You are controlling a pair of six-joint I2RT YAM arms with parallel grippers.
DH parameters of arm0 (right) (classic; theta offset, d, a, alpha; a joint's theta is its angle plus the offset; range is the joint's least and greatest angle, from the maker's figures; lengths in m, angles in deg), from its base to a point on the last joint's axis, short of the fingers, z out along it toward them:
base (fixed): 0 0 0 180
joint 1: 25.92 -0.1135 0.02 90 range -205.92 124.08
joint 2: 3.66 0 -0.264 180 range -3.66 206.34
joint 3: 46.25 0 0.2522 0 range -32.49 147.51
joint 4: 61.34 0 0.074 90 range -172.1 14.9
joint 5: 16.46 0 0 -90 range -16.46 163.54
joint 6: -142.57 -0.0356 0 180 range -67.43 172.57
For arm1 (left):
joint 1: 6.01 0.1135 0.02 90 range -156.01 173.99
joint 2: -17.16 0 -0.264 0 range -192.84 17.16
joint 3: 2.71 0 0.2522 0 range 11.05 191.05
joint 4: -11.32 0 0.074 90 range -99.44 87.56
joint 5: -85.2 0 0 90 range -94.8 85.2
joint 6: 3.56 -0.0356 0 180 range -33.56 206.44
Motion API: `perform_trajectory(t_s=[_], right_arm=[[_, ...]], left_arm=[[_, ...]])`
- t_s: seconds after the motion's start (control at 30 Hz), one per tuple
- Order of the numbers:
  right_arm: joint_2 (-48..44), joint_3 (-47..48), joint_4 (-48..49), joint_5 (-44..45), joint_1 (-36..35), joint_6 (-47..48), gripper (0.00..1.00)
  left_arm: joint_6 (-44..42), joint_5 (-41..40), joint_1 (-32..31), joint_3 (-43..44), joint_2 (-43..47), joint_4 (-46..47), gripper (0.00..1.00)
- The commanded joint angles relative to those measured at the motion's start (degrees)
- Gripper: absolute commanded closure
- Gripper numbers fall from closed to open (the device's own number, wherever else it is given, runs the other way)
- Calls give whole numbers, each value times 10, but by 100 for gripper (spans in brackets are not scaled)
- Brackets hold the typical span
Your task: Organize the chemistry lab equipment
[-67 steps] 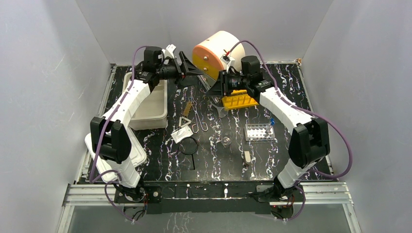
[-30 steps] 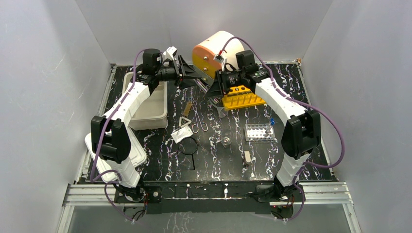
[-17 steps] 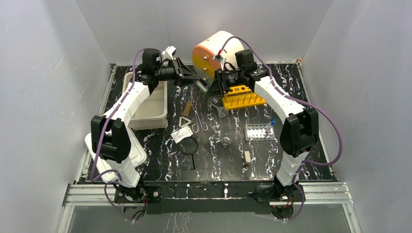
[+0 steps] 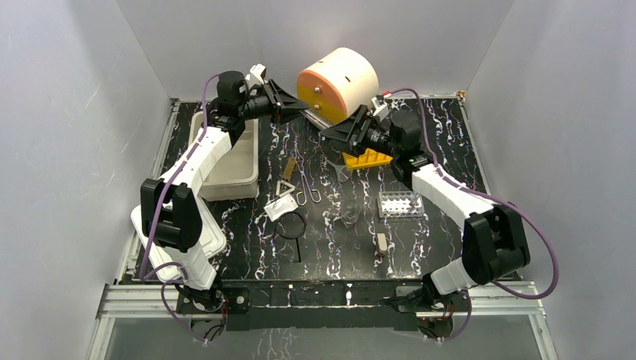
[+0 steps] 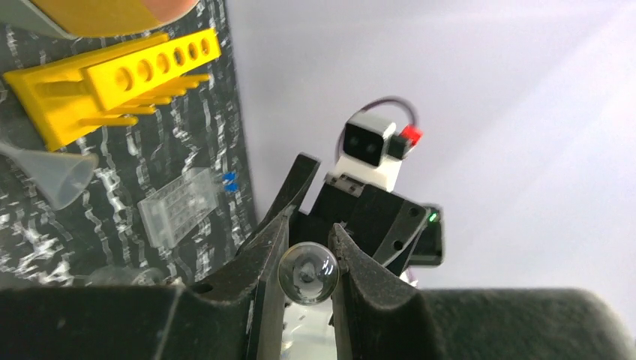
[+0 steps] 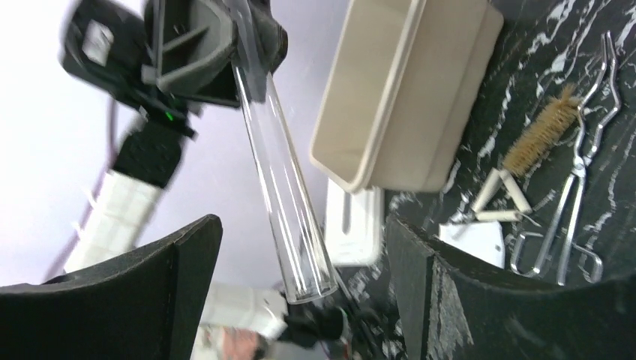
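left gripper (image 5: 309,244): clamped on one end of a clear glass test tube (image 6: 279,187), held in the air over the back of the table
right gripper (image 6: 296,240): jaws spread wide, holding nothing; the tube's free end hangs between its fingers, no contact visible
tube location: between white rectangular tub (image 4: 229,161) and round cream-and-orange drawer unit (image 4: 341,75)
yellow plastic rack (image 4: 369,158): on the table just below the right gripper
loose on black marbled tabletop (image 4: 337,259): thin metal tongs (image 4: 306,186), metal triangle (image 4: 286,187), white square pad (image 4: 280,208), black ring with handle (image 4: 291,226), clear glass beaker (image 4: 349,217), clear funnel (image 4: 341,171)
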Motion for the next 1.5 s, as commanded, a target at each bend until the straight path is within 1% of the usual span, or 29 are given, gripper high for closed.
perform_trajectory(t_s=[0.0, 0.1, 0.17, 0.33, 0.53, 0.83, 0.97, 1.07, 1.1, 1.2, 1.23, 1.37, 1.4, 1.47], right_arm=[[-48, -36, 134, 137, -10, -128, 13], [-52, -26, 123, 177, -14, -137, 16], [-49, -18, 101, 195, -17, -146, 20], [-42, -21, 123, 234, -18, -175, 28], [-29, -5, 137, 234, -18, -182, 42], [-9, 4, 141, 219, -17, -193, 57], [-2, 12, 142, 209, -17, -188, 68], [0, 13, 146, 205, -18, -186, 70], [0, 13, 146, 205, -17, -184, 69], [1, 12, 147, 207, -18, -183, 62], [1, 12, 146, 207, -17, -183, 61], [0, 13, 139, 204, -17, -181, 68], [-1, 13, 139, 203, -17, -180, 69], [-3, 17, 125, 200, -16, -174, 72]], left_arm=[[88, -32, 2, -2, 23, 84, 90], [113, -53, 1, -6, 25, 91, 90], [124, -60, 1, -9, 27, 98, 90], [143, -72, 1, -25, 35, 107, 90], [152, -78, 1, -38, 40, 113, 90], [157, -81, 1, -51, 46, 117, 91], [161, -83, 1, -60, 49, 122, 91], [161, -82, 0, -63, 51, 123, 91], [161, -81, 0, -64, 52, 123, 91], [159, -83, 2, -67, 55, 121, 91], [159, -83, 1, -68, 56, 122, 91], [159, -82, 1, -73, 58, 122, 91], [159, -81, 1, -73, 57, 122, 90], [155, -80, 1, -70, 57, 124, 84]])
